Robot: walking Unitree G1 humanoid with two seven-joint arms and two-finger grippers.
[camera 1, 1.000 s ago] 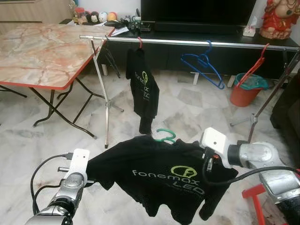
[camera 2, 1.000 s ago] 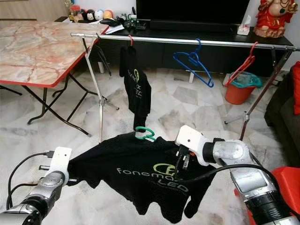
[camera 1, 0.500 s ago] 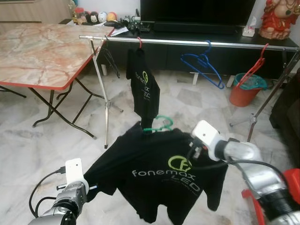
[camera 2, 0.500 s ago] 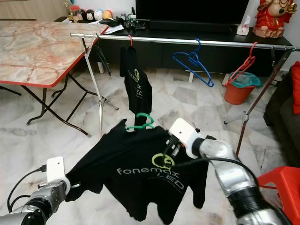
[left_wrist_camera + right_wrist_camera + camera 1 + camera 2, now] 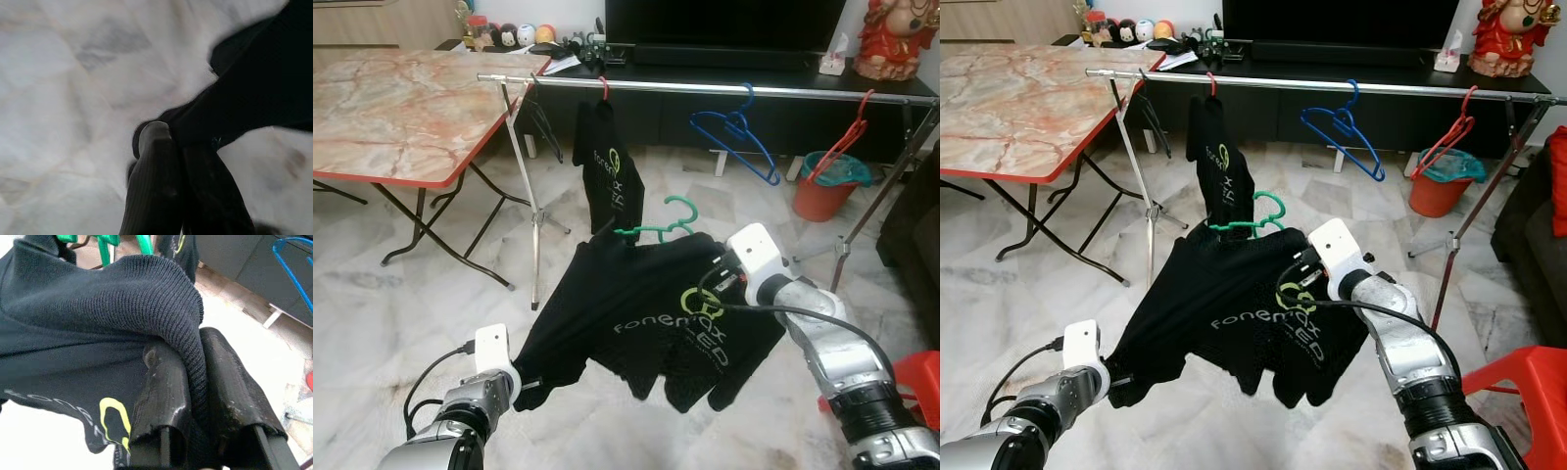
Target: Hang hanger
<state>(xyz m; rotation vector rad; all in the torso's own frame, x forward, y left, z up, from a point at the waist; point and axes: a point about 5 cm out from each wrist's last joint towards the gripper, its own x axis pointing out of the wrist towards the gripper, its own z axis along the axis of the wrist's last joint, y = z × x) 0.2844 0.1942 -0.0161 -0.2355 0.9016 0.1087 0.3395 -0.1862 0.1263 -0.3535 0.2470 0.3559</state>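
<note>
- Right end effector (image 5: 193,396) pinching the black shirt (image 5: 646,304) on its green hanger (image 5: 658,223), frame centre
- Left end effector (image 5: 182,147) pinching the shirt's lower-left edge

You see white lettering on the front of the black T-shirt (image 5: 656,313), reading "fonemax". Beneath it sit larger grey letters, "LED", and above it a yellow-green circular logo (image 5: 702,304). The same yellow-green logo shows on the second black shirt (image 5: 612,181) hanging from the metal rail (image 5: 705,88), with a line of white lettering running down the cloth below it, too small and too twisted to read.
</note>
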